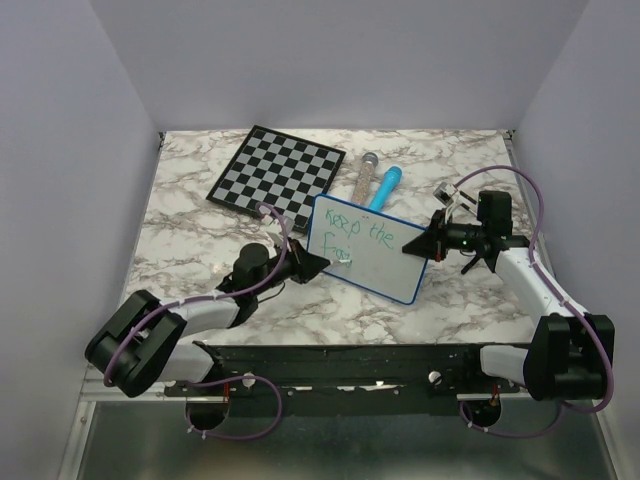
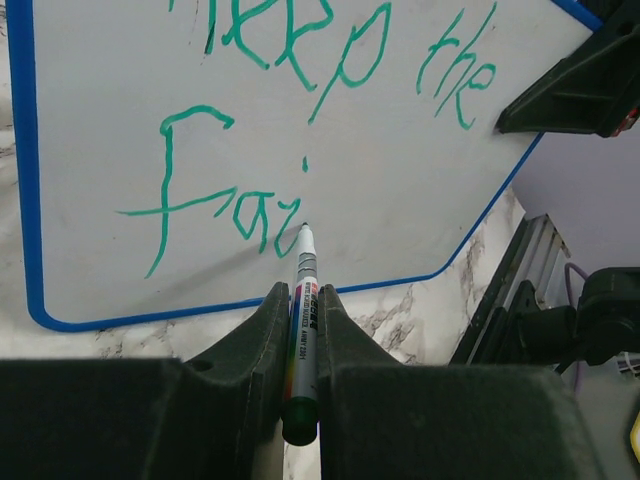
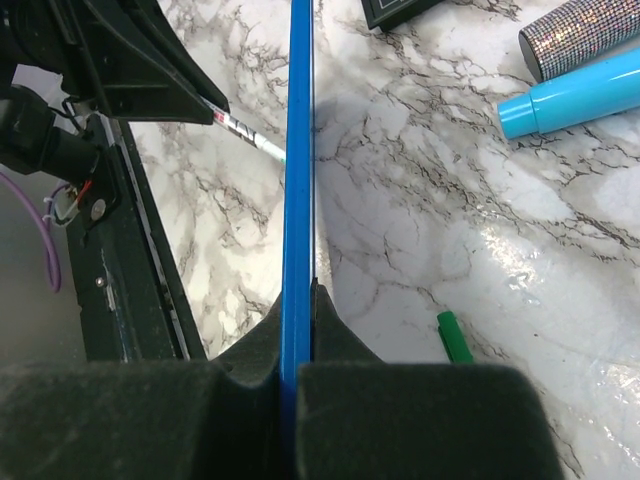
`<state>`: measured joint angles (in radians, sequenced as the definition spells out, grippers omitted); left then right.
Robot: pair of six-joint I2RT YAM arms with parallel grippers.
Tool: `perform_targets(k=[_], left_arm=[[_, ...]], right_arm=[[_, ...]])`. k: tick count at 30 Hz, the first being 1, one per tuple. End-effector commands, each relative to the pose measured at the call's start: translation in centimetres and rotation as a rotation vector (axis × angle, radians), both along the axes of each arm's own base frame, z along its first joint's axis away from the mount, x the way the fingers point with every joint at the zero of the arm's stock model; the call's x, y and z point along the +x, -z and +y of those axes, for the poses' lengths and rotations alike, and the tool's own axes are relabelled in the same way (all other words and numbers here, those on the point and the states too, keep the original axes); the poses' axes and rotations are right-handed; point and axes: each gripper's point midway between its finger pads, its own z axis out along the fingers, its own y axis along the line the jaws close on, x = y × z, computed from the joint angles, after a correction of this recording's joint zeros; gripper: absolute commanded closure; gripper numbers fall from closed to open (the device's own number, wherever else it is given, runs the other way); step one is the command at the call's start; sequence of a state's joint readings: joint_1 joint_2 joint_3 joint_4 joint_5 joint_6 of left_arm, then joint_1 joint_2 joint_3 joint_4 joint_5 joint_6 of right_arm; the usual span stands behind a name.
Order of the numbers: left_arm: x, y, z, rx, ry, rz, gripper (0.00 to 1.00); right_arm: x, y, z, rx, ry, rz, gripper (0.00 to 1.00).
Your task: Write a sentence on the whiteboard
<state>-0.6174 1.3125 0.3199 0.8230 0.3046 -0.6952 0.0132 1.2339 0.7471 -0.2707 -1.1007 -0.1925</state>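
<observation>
The whiteboard is near the middle of the surface. It is tipped up, not lying flat. It is white with a thin blue rim. On it is the sentence in green. The top line says "Keep the". The line under it says "Fai" so far.

The right gripper holds the whiteboard by its right edge. Its jaws are clamped on the blue rim.

The left gripper is at the left side of the board. Its jaws are clamped on a green marker. The marker tip touches the board just after the "i".

A black-and-white chessboard lies toward the far left corner of the surface. Its near corner is just beside the whiteboard's left edge. A light blue tube and a sparkly silver tube lie side by side near the far edge, behind the whiteboard. A small green marker cap lies on the surface near the right gripper. The surface looks like white and grey marble.
</observation>
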Motion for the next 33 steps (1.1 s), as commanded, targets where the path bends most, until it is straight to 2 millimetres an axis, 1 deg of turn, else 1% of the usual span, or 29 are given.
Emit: perform_targets(k=[1,2,3,5,6,7,9,13,15,21,27,33], left_arm=[[0.0,-4.0,-0.6,-0.086,0.022,-0.085,1.00],[-0.1,-4.2,-0.6,-0.089,0.022,-0.089,1.00],[-0.2,-4.8,-0.5,-0.099,0.022,-0.101,1.00],[-0.4,-5.1,-0.3,-0.099,0.024,-0.106,1.00],[-0.5,-5.7,-0.2,-0.108,0.023,-0.119,1.00],[-0.7,-5.6,-0.2,-0.104,0.024,-0.115,1.00],[-0.8,-6.1,-0.1,-0.110,0.026,-0.129,1.00],[-1.3,-5.6,0.3,-0.110,0.025,-0.124,1.00],[-1.4,-5.7,0.4,-0.117,0.023,-0.134,1.00],[-1.9,-4.8,0.7,-0.089,0.015,-0.149,1.00],[-2.1,-3.7,0.1,-0.062,0.009,-0.147,1.00],[-1.7,-3.4,-0.2,-0.061,-0.013,-0.151,1.00]], right_arm=[[-0.4,-1.9,0.6,0.036,-0.043,-0.042,0.99],[-0.4,-1.9,0.6,0.036,-0.043,-0.042,0.99],[-0.4,-1.9,0.6,0.036,-0.043,-0.042,0.99],[-0.3,-1.9,0.6,0.036,-0.043,-0.043,0.99],[-0.4,-1.9,0.6,0.036,-0.044,-0.042,0.99],[-0.4,-1.9,0.6,0.035,-0.043,-0.040,0.99],[-0.4,-1.9,0.5,0.035,-0.042,-0.043,0.99],[-0.3,-1.9,0.5,0.034,-0.042,-0.043,0.99],[-0.4,-1.9,0.5,0.035,-0.041,-0.042,0.99],[-0.4,-1.9,0.6,0.035,-0.045,-0.041,0.99],[-0.4,-1.8,0.6,0.035,-0.045,-0.040,0.99],[-0.3,-1.8,0.6,0.035,-0.043,-0.040,0.99]])
